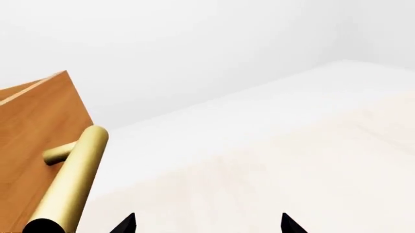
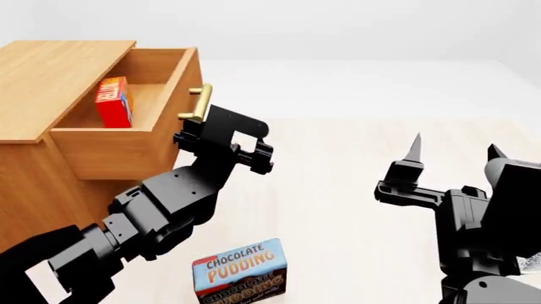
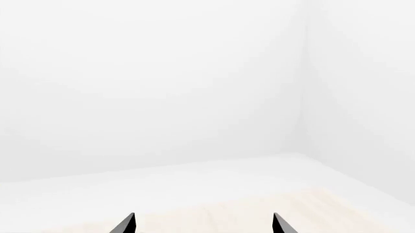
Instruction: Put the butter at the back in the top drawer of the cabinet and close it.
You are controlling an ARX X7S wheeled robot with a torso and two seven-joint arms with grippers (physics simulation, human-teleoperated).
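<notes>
The cabinet (image 2: 50, 63) stands at the left of the head view with its top drawer (image 2: 110, 152) pulled out. The red-and-orange butter (image 2: 113, 101) stands upright inside that drawer, toward the cabinet end. The drawer's brass handle (image 2: 199, 103) sticks out at the front. My left gripper (image 2: 222, 130) hovers just beside and below that handle. In the left wrist view the handle (image 1: 75, 174) and drawer front (image 1: 32, 126) lie beside the left gripper (image 1: 207, 224), which is open and empty. My right gripper (image 2: 454, 151) points up at the right, open and empty (image 3: 203, 224).
A brown-and-blue chocolate pudding box (image 2: 241, 272) stands on the pale table (image 2: 355, 209) near the front edge, below my left forearm. White walls surround the table. The two lower drawers are hidden behind my left arm.
</notes>
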